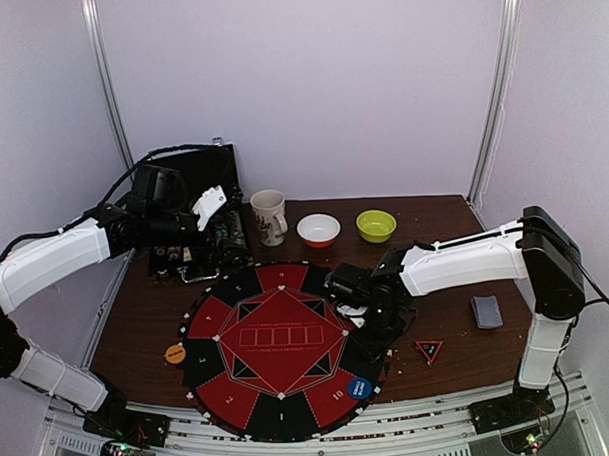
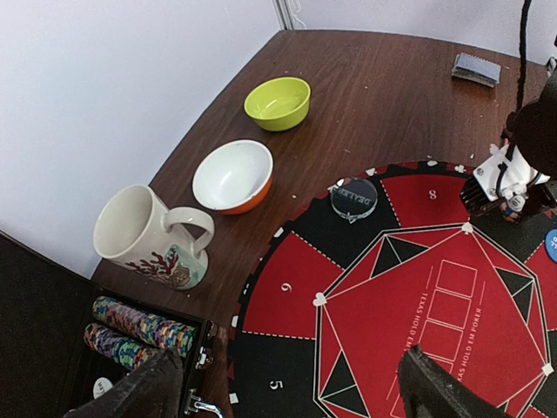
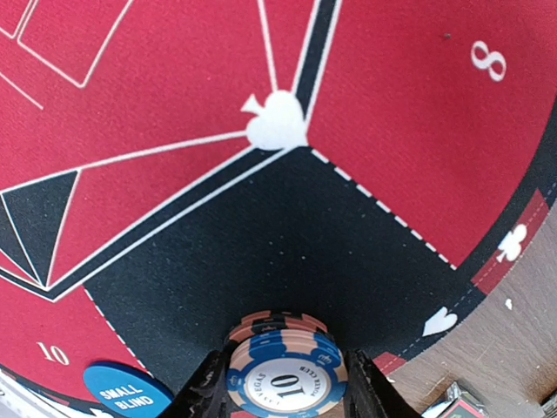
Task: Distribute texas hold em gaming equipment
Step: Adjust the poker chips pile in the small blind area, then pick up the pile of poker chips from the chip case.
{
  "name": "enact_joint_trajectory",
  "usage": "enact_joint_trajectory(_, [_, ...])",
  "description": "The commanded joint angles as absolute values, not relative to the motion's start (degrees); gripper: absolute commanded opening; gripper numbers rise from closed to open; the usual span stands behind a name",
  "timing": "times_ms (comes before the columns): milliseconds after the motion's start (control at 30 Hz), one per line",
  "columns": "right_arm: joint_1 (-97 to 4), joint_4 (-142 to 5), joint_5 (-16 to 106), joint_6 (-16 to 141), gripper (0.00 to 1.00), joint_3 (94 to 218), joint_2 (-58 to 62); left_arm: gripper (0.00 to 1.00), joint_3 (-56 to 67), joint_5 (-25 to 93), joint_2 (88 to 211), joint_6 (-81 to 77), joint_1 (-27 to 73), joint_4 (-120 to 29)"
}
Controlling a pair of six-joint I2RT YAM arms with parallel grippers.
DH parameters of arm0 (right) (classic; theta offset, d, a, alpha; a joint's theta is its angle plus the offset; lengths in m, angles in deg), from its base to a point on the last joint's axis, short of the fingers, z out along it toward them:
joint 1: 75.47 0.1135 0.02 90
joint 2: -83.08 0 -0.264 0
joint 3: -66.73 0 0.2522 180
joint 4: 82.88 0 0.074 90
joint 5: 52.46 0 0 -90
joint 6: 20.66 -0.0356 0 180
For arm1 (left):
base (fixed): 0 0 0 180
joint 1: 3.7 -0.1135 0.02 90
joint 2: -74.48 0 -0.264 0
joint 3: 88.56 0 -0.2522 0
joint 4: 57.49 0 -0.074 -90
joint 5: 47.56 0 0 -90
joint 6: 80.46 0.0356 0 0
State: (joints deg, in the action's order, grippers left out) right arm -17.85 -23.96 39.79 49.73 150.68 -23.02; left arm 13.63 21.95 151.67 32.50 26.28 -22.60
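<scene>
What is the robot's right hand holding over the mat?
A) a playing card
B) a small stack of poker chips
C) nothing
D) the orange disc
B: in its wrist view the right hand grips stacked poker chips, the top one marked 10, above the mat.

Two bowls, one mug, one triangle

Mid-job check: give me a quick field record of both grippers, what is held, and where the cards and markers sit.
left gripper: jaws open, nothing between them, near chip case
right gripper: jaws shut on chip stack, low over black segment of mat
card deck: on table, right of mat
triangle marker: on table, off mat's right edge
blue disc: on mat by the 10
orange disc: on table beside mat's left edge
dealer button: on mat's far edge
</scene>
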Motion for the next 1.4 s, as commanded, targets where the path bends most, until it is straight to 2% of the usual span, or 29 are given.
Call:
enact_joint_trajectory(0, [-17.6, -23.3, 39.9, 50.3, 0.45, 150.9, -24.1, 0.89, 13.3, 22.3, 150.7, 33.4, 26.1, -23.7])
enact_joint_trajectory(167, [-17.7, -23.2, 39.5, 50.5, 0.48, 151.7, -24.3, 0.89, 13.3, 22.3, 150.7, 33.5, 26.0, -23.7])
enact_joint_trajectory(333, [-17.7, -21.9, 39.8, 51.0, 0.73, 152.0, -24.0, 0.89, 13.3, 22.3, 150.8, 33.5, 26.0, -23.6])
enact_joint_trajectory(500, [-17.8, -19.9, 39.7, 51.9, 0.83, 158.1, -22.1, 0.89, 12.1, 24.7, 151.9, 32.8, 25.6, -23.5])
enact_joint_trajectory(600, [-19.0, -20.2, 40.8, 54.6, 0.84, 161.3, -19.6, 0.89, 8.8, 30.8, 154.3, 34.2, 21.8, -19.8])
enact_joint_trajectory(733, [-23.4, -24.0, 44.9, 60.0, 0.84, 160.7, -15.1, 0.87, 7.8, 42.0, 154.7, 46.3, 11.0, -16.1])
enact_joint_trajectory(800, [-25.7, -24.4, 46.3, 62.0, 0.84, 160.6, -14.3, 0.86, 9.3, 39.9, 154.1, 54.7, 6.4, -15.5])
enact_joint_trajectory(900, [-28.2, -23.7, 46.3, 65.0, 0.85, 161.0, -14.5, 0.85, 11.7, 29.7, 154.2, 64.3, 0.5, -16.0])
enact_joint_trajectory(1033, [-30.0, -23.3, 48.5, 67.1, 0.84, 161.0, -15.8, 0.83, 6.3, 28.9, 162.5, 69.2, -5.8, -12.3])
enact_joint_trajectory(1167, [-30.4, -24.5, 49.3, 68.2, 0.84, 160.4, -16.8, 0.81, 0.1, 33.1, 173.1, 72.4, -7.1, -10.5])
enact_joint_trajectory(1367, [-31.7, -25.0, 50.6, 68.4, 0.84, 161.3, -18.8, 0.72, -9.2, 26.7, 184.1, 74.1, -7.2, -7.9])
